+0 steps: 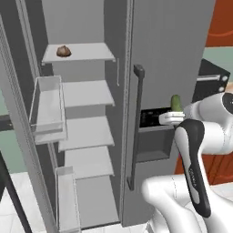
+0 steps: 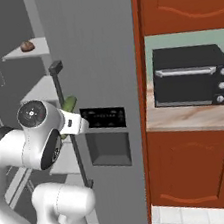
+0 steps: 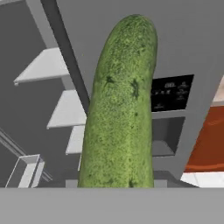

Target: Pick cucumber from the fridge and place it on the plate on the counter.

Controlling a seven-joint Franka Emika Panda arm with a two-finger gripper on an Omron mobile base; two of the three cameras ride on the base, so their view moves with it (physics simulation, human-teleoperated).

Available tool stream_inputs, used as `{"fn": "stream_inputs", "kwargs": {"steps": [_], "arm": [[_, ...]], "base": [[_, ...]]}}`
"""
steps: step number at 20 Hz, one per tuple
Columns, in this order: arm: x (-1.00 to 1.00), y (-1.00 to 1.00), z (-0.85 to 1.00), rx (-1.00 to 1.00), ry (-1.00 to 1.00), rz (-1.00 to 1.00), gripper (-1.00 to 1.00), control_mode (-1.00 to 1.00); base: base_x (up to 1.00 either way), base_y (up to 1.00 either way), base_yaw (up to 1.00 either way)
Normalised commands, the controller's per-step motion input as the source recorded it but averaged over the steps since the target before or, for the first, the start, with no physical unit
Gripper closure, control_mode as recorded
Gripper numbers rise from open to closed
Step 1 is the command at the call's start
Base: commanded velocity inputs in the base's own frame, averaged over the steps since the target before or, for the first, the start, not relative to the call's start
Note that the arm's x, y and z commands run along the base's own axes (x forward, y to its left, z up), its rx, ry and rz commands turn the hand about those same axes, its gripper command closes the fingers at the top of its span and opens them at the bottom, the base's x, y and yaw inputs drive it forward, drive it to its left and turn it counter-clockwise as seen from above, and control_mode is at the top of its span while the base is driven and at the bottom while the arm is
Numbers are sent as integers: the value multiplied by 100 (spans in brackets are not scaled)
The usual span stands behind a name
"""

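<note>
Cucumber in claw — fridge door close behind.

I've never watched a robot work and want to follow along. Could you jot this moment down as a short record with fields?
Place: kitchen, at the fridge, left door open
Held: cucumber, sticking up from the shut fingers, outside the fridge in front of its shut door
On top shelf: small brown round item
On counter: black toaster oven
Step left: carry the cucumber to a plate
</note>
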Motion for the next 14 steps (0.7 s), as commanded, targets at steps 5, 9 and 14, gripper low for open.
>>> {"fn": "stream_inputs", "kwargs": {"steps": [5, 9, 14], "arm": [[0, 0, 0, 0, 0, 0, 100, 100], [0, 0, 0, 0, 0, 0, 100, 100], [0, 0, 0, 0, 0, 0, 100, 100]], "base": [[-18, -75, 0], [-9, -74, 0], [0, -77, 0]]}}
